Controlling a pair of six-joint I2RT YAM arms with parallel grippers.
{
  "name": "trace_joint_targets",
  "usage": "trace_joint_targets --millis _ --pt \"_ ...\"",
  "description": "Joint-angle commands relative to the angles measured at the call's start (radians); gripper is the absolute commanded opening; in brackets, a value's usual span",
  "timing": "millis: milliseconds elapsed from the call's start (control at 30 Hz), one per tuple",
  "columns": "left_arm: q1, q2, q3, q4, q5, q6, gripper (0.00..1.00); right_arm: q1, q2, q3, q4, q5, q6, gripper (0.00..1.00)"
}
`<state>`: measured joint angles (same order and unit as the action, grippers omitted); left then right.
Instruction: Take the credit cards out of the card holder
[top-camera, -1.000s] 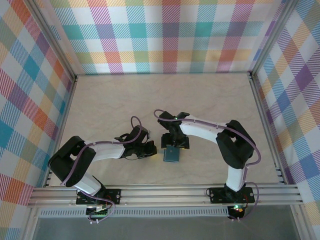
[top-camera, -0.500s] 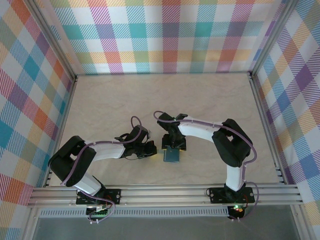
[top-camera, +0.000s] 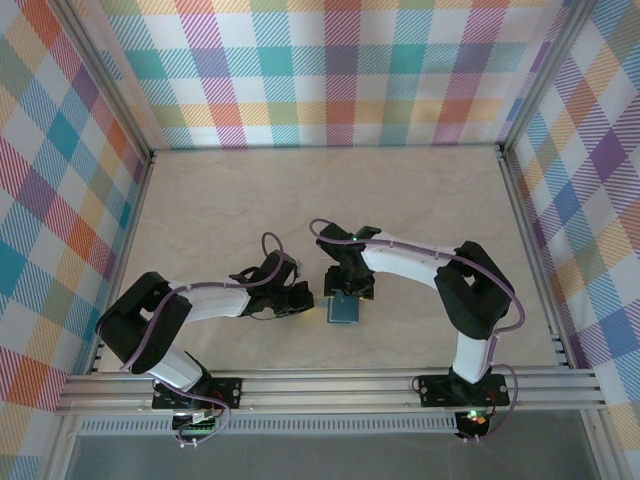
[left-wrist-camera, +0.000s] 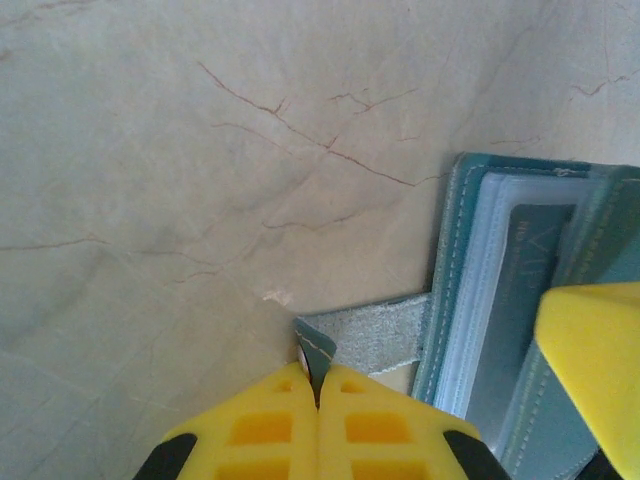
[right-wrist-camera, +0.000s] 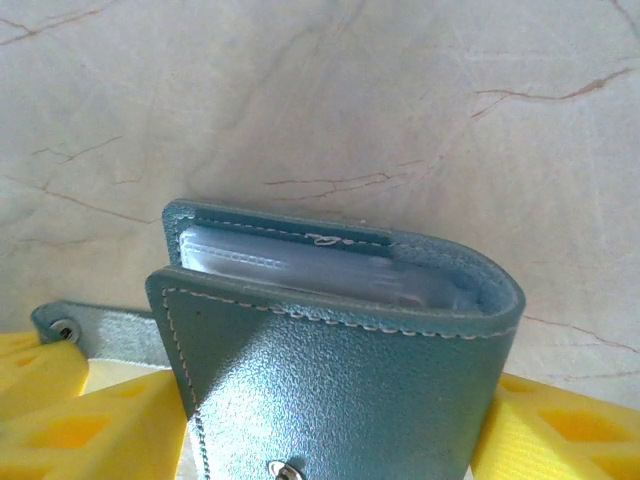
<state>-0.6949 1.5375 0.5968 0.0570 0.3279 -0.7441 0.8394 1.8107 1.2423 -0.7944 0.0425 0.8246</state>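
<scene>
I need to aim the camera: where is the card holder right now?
In the top view, the card holder sits near the table's front middle. The left hand pinches its grey side tab, and the right hand is at its far edge.

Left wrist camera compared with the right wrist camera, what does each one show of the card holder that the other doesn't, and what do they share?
Left wrist: the left hand is pinched shut on the grey side tab, and a printed card sits among the clear sleeves.
Right wrist: the card holder shows its teal outside, white stitching and round snap, with the right hand clamping it from both sides.
Both: the holder, its tab, the sleeves and the marbled table.
</scene>
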Motion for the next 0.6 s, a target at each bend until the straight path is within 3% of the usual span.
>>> trace_joint_targets --millis 0,567 --pt "0.009 0.008 -0.024 -0.085 -0.056 0.001 0.03 0.004 -0.040 -0.011 -0.056 0.020 -0.015 0.71" --pt "0.029 -0.023 -0.037 -0.107 -0.087 -0.009 0.03 -0.003 -0.071 -0.027 -0.101 0.055 -0.050 0.72"
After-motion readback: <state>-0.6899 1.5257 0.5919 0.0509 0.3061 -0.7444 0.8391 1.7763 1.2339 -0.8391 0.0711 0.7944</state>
